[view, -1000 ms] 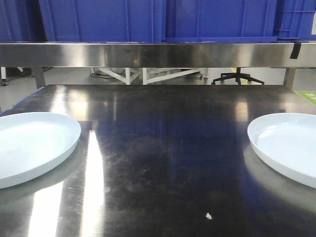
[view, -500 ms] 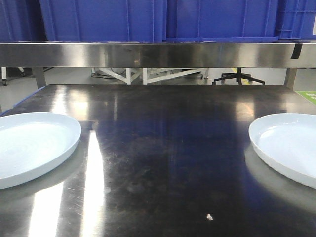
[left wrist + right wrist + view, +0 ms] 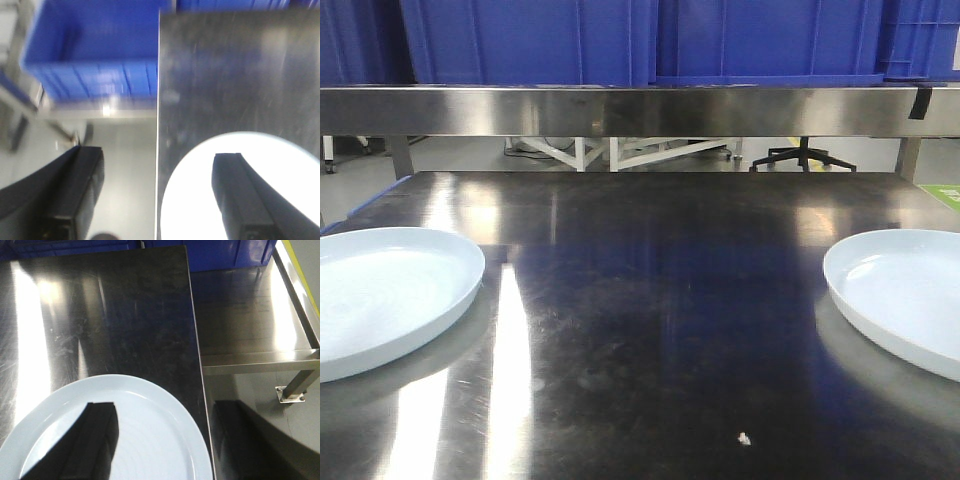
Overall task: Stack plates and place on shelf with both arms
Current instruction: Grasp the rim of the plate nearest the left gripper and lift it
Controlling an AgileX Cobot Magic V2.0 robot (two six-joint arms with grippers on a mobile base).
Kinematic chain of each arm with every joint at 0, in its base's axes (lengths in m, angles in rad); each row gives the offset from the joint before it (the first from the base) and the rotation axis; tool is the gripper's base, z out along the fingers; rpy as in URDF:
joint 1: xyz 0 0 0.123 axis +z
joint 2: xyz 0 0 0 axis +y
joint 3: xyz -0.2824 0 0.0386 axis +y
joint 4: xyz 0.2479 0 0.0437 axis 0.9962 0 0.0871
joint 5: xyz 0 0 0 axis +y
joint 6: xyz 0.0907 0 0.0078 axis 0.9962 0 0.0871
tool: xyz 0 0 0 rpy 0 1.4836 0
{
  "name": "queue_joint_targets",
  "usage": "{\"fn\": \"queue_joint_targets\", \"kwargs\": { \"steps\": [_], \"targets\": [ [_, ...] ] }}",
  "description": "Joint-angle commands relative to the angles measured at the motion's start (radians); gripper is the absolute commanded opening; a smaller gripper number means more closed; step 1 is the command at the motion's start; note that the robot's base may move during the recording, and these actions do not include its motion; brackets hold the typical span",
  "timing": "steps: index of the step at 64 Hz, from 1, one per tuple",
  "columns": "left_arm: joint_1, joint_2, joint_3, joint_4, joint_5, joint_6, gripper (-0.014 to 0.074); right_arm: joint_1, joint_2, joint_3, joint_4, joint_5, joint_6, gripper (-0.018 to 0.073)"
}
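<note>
Two pale bluish-white plates lie on the steel table (image 3: 650,300), the left plate (image 3: 380,300) and the right plate (image 3: 905,295), far apart. No arm shows in the front view. In the left wrist view my left gripper (image 3: 157,165) is open and straddles the left plate's (image 3: 200,200) outer rim: one finger (image 3: 240,195) hangs over the plate, the other (image 3: 75,190) past the table edge. My right gripper (image 3: 170,410) is open the same way, with one finger (image 3: 90,440) over the right plate (image 3: 165,440) and the other (image 3: 240,435) beyond the table edge. Neither holds anything.
A steel shelf (image 3: 640,110) runs across the back above the table, with blue bins (image 3: 530,40) standing on it. A lower steel ledge (image 3: 250,315) sits to the right of the table. A small white crumb (image 3: 744,438) lies near the front.
</note>
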Motion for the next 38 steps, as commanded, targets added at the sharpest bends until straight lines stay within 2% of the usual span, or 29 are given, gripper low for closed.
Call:
{"fn": "queue_joint_targets", "kwargs": {
  "steps": [1,21,38],
  "targets": [
    [-0.007,0.038,-0.037,-0.002,-0.045,-0.019,0.0529,0.001,-0.008,-0.039,-0.01,-0.058,-0.001,0.0518],
    [-0.005,0.213,-0.037,-0.002,-0.043,-0.019,0.0529,0.001,-0.008,-0.039,-0.01,-0.053,-0.001,0.0518],
    [0.005,0.262,-0.022,-0.003,-0.017,-0.019,0.0529,0.001,-0.008,-0.039,-0.01,-0.024,-0.001,0.0518]
  ]
}}
